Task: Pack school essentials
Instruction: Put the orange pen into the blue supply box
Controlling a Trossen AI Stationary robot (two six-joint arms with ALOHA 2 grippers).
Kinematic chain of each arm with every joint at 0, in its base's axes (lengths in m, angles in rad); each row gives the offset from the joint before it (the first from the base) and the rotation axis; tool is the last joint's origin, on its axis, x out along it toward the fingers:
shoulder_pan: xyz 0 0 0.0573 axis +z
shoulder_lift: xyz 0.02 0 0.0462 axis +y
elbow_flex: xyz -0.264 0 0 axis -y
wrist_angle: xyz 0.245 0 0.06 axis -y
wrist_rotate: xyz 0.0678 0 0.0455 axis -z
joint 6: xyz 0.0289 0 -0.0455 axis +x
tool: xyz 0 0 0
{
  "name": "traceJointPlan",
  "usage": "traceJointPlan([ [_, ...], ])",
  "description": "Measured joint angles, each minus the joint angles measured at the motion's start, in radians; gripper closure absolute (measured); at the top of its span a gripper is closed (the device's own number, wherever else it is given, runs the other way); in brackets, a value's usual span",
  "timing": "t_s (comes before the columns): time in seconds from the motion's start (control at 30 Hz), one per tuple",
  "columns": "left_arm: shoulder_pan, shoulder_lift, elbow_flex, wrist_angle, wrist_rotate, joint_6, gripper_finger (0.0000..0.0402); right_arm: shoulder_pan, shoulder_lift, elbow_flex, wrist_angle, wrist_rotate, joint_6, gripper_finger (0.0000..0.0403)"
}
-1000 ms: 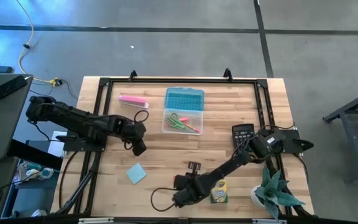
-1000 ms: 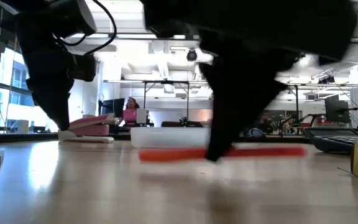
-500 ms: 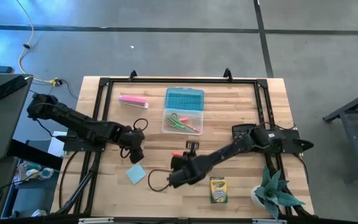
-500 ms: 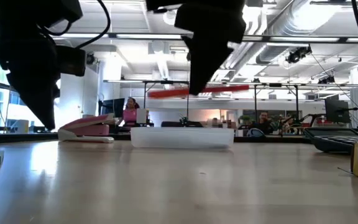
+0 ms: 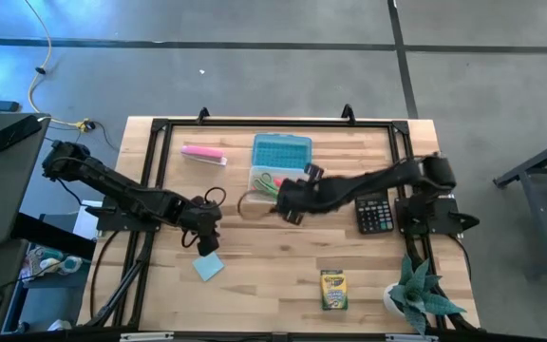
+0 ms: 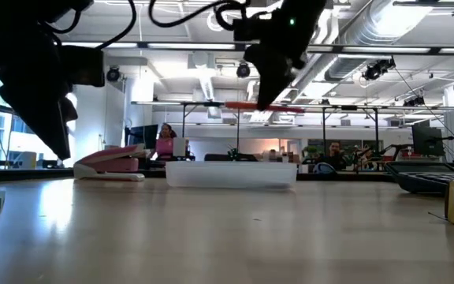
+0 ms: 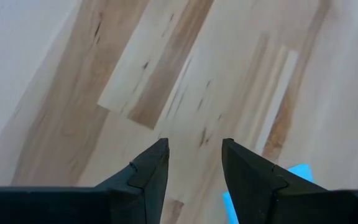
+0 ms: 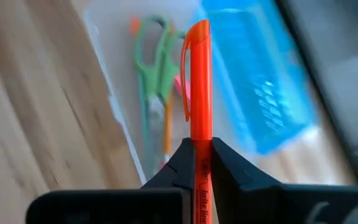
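Note:
My right gripper (image 5: 289,202) hangs over the clear box (image 5: 266,186), shut on the orange marker (image 8: 199,93). Green-handled scissors (image 8: 149,59) lie inside the box, and its blue lid (image 5: 282,150) lies just beyond it. My left gripper (image 5: 207,239) stands open above bare wood, with nothing between its fingers (image 7: 151,168), a little on the far side of the light-blue note pad (image 5: 208,267). The yellow-green crayon box (image 5: 332,289) lies flat near the front edge. My right gripper pinches the marker's barrel (image 8: 200,163) between its two fingers, away from the capped end (image 8: 197,37), which sticks out past the fingertips. The fingers slant down from the table's right side. The marker (image 6: 262,106) hangs about level, lifted clear above the box.
A black calculator (image 5: 375,211) lies at the right under my right arm. The long pink bar (image 5: 203,153) lies at the far left. A potted plant (image 5: 421,294) stands at the near right corner. Bare wood lies between the note pad and the crayon box.
My right gripper has lifted the orange marker off the table near the front edge and carried it up and toward the far edge, until it hangs over the clear box. My left gripper has drifted a little toward the near edge, closer to the note pad.

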Motion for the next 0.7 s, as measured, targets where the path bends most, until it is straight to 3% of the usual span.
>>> traceJointPlan([
  [0.13, -0.001, 0.0, 0.0, 0.025, -0.001, 0.002, 0.0264, -0.105, -0.094, -0.197, 0.341, -0.204, -0.108, 0.0391],
  [0.23, 0.001, 0.0, 0.001, 0.03, -0.006, 0.002, 0.0264, -0.167, -0.113, -0.279, 0.486, -0.291, -0.144, 0.039],
  [0.47, 0.0, 0.0, 0.001, 0.057, -0.023, 0.002, 0.0264, -0.261, -0.097, -0.338, 0.533, -0.356, -0.159, 0.0356],
  [0.7, 0.0, 0.0, 0.001, 0.072, -0.023, 0.002, 0.0264, -0.279, -0.038, -0.346, 0.572, -0.403, -0.172, 0.0359],
])
